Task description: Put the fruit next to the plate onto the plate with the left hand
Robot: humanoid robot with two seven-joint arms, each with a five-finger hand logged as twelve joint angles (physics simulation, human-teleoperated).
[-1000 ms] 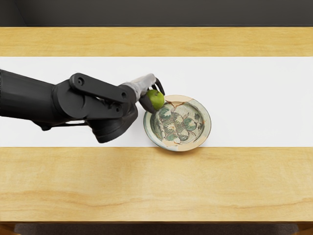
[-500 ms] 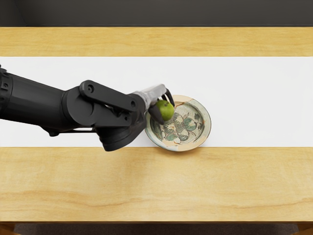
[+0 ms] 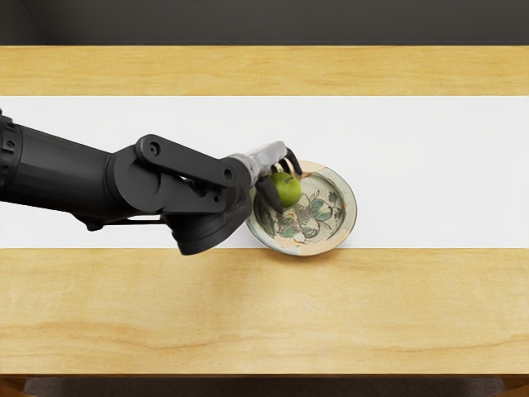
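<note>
One hand shows: the left hand (image 3: pixel 275 178), fingers curled around the green fruit (image 3: pixel 288 188). It is above the left part of the plate (image 3: pixel 348 207).

A light wooden worktop (image 3: pixel 264 306) fills the view, its grain running left to right. A broad white strip (image 3: pixel 430 165) lies across it from edge to edge, and beyond the far edge is a dark backdrop (image 3: pixel 264 21)
</note>
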